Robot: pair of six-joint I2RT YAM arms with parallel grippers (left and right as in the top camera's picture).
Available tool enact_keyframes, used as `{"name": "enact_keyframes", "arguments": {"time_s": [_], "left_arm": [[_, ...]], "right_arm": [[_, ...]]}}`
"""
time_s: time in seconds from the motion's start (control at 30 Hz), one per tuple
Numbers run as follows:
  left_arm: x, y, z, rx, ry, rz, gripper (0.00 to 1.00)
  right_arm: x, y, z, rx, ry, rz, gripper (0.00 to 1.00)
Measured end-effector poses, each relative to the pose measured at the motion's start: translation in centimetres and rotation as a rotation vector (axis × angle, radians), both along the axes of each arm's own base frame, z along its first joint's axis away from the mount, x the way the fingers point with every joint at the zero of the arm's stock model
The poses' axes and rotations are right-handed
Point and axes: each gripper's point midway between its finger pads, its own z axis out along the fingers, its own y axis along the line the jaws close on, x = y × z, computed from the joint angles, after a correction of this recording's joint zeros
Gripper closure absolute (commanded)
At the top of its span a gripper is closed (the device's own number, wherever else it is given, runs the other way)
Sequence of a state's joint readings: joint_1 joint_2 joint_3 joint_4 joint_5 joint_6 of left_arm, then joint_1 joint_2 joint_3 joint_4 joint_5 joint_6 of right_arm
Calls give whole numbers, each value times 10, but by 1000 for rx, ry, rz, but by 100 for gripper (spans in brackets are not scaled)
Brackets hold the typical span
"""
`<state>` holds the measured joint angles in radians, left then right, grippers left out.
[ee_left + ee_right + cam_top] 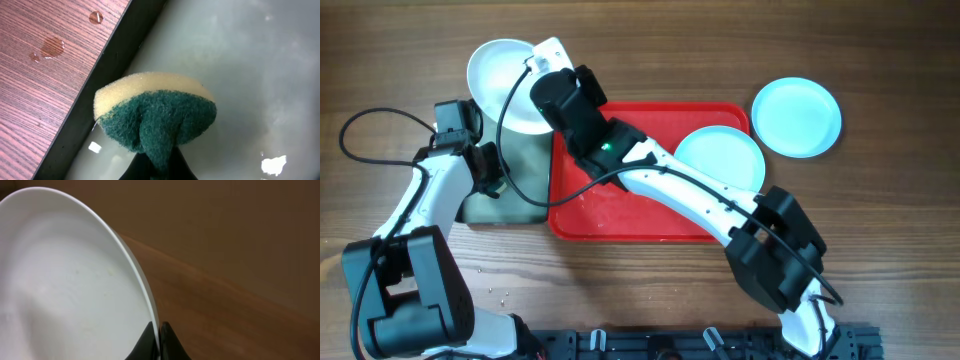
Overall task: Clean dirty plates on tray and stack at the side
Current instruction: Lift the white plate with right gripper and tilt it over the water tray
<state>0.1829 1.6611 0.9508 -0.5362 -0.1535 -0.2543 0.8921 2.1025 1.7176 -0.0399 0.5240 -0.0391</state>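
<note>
White plate (500,80) left of the red tray (620,215).
We see the right gripper (159,332) clamping its rim, the left gripper (492,178) squeezing a sponge (155,115) over the small tray (100,95); one blue plate (720,155) inside the red tray, a second plate (797,117) right of it.

A brown wood-grain table (880,230) is seen from above. A large red tray (650,222) is set directly on it near the middle. A smaller black-rimmed tray (525,165) is placed just beside the red tray at 9 o'clock. A pale aqua plate (797,117) is laid on the bare wood at 2 o'clock, apart from the red tray. Water droplets (52,46) are seen on the wood beside the black rim. Small pale specks (498,293) are scattered at 7 o'clock.
</note>
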Motion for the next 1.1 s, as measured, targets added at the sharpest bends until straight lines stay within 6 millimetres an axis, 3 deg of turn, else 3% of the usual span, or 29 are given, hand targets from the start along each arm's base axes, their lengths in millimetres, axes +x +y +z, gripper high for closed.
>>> {"name": "enact_keyframes", "arguments": {"time_s": [0.23,0.47,0.53,0.67,0.77,1.1], "left_arm": [[4,0,1,2,-18,-1,96],[10,-6,4,-16,-37,-75,96],[10,-7,11,-16,-50,-83,96],[16,-16,45,-44,-156,-114,96],[18,-22,55,-71,-191,-131,96],[19,-26,55,-91,-197,-140,96]], "right_arm": [[12,10,40,-159,-246,76,96],[2,24,51,-266,-333,139,96],[-2,29,55,-273,-355,154,96],[-9,39,72,-307,-444,180,96],[-14,45,84,-351,-511,198,96],[-22,52,85,-372,-530,217,96]]}}
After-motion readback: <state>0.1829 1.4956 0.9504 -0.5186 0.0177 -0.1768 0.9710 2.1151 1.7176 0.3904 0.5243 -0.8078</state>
